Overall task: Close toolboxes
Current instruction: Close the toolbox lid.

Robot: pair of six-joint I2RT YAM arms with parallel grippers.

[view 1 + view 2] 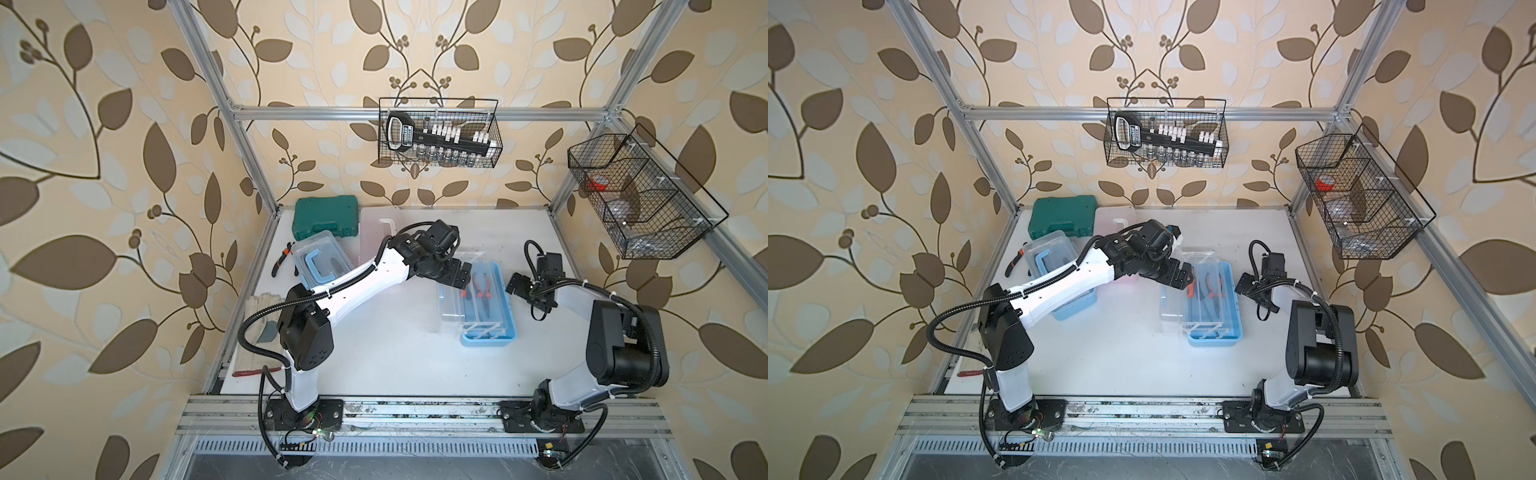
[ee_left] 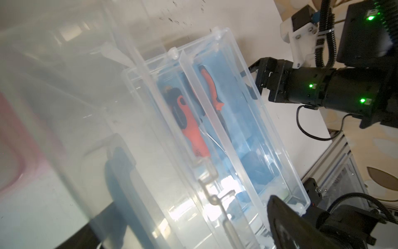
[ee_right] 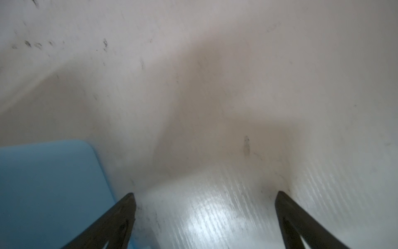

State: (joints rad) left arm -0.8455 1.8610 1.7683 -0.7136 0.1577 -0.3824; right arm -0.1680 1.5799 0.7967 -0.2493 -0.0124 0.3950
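An open light blue toolbox [image 1: 509,309] [image 1: 1231,307] lies at centre right, orange-handled pliers [image 1: 482,291] [image 2: 191,133] inside. Its clear lid [image 1: 451,307] [image 2: 150,172] stands raised along its left side. My left gripper [image 1: 455,278] [image 1: 1179,278] [image 2: 198,207] is open, its fingers either side of the lid's far end. My right gripper [image 1: 517,286] [image 3: 205,198] is open and empty, low over the table beside the box's right wall [image 3: 47,183]. A second light blue toolbox [image 1: 320,253] sits at the left with its lid down. The pink toolbox [image 1: 1113,220] is partly hidden behind the left arm.
A dark green case [image 1: 326,216] stands at the back left. Loose pliers [image 1: 282,259], work gloves [image 1: 262,307] and a red-handled tool [image 1: 249,372] lie along the left edge. Wire baskets hang on the back wall [image 1: 438,133] and the right frame [image 1: 640,195].
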